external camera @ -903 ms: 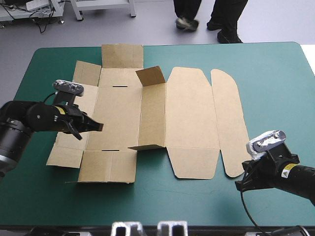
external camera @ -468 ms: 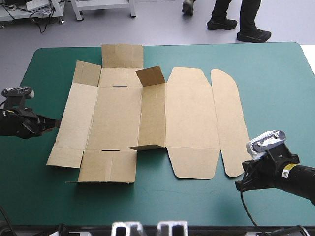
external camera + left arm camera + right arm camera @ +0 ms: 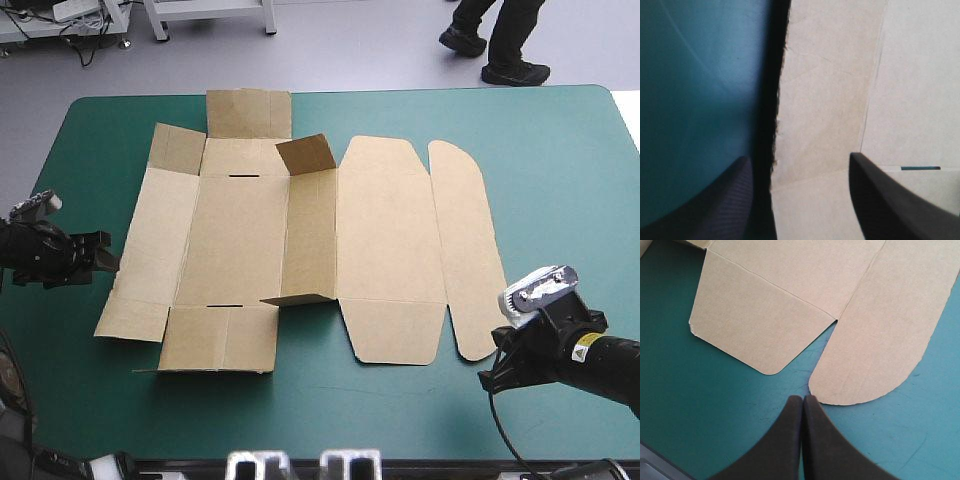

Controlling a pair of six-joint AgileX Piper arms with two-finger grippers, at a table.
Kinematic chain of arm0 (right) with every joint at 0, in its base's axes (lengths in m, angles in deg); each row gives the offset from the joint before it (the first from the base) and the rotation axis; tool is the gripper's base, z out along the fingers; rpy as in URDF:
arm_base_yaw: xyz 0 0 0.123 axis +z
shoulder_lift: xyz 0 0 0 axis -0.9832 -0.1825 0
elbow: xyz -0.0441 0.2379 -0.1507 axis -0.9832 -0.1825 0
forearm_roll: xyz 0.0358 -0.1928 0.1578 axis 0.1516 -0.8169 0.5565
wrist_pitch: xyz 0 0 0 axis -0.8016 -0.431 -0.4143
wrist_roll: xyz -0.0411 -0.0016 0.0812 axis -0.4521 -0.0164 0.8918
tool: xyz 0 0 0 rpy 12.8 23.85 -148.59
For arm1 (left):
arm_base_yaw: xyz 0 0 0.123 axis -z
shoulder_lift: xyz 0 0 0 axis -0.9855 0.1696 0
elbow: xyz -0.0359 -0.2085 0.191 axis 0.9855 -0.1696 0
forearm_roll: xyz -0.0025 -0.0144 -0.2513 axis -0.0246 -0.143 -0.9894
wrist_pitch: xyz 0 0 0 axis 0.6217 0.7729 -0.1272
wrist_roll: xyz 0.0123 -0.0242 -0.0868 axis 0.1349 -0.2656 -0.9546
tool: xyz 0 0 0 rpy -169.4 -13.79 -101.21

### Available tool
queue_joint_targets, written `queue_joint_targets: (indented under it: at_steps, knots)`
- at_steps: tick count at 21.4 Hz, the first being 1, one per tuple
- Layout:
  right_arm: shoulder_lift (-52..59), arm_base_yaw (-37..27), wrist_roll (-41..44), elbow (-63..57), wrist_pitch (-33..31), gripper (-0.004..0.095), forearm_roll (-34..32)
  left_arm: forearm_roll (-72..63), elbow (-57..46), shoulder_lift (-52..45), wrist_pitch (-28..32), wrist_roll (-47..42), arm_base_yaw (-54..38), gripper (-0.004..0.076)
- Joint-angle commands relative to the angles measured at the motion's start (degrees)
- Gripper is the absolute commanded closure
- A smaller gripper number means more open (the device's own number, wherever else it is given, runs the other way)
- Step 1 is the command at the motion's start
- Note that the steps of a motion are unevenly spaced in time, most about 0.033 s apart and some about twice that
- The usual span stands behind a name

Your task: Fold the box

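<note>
Where the high view looks down on it, the box (image 3: pixel 240 230) lies spread out as a cut brown sheet across the middle of the desk, on the teal-green cover (image 3: pixel 560 150). Nearly all of it is flat. One small flap (image 3: pixel 305 155) stands up near the sheet's far edge, at the end of a narrow panel. Two long round-ended panels lie on the side toward the right arm, the outermost one (image 3: pixel 465 250) flat on the cover.

Left claw (image 3: pixel 103 252): low at the desk's left edge, just beside the sheet's left side, not touching it as far as the high view tells. Its wrist view shows the claw (image 3: pixel 799 157) with its black fingers well apart. One finger (image 3: pixel 735 195) is over bare cover (image 3: pixel 700 75), the other (image 3: pixel 880 200) over the board (image 3: pixel 830 100). The sheet's rough cut edge runs between them and casts a dark shadow line. A narrow slot (image 3: pixel 920 168) in the board shows beside the finger on the board side. Nothing held.

Right claw (image 3: pixel 497 362): near the desk's front right corner, off the sheet. In its wrist view the claw (image 3: pixel 802 400) has both fingers pressed together into a single point, gripping nothing. The rounded end of the outer panel (image 3: pixel 880 340) lies just ahead of the tips, with a thin strip of cover (image 3: pixel 715 405) between. A shorter flap with rounded corners (image 3: pixel 760 320) lies beside it, flat.
</note>
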State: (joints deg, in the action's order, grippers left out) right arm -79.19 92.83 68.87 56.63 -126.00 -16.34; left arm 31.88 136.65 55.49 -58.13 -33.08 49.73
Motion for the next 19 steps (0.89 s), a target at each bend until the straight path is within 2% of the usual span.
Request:
queue_joint_targets:
  at_steps: [1, 4, 8, 14, 19]
  knots:
    - [-0.3, 0.1, -0.7, 1.3, 2.8, 0.0928, 1.0, -5.7, 2.8, 2.3, -4.2, 4.2, -0.1, 0.0216]
    - [-0.3, 0.1, -0.7, 1.3, 2.8, 0.0928, 1.0, -10.2, 3.6, 5.8, -4.2, 9.7, -0.1, 0.0216]
    - [-0.3, 0.1, -0.7, 1.3, 2.7, 0.0928, 2.3, -8.7, 5.3, 11.1, -4.2, 13.9, -0.1, 0.0216]
    - [-0.3, 0.1, -0.5, 1.3, 2.3, 0.0928, 4.8, -12.8, 6.3, 16.4, -4.3, 14.1, 1.3, 0.0223]
    - [-0.3, 0.1, -0.5, 1.3, 2.4, 0.0928, 5.5, -12.5, 6.2, 16.4, -4.3, 11.1, 5.9, 0.0285]
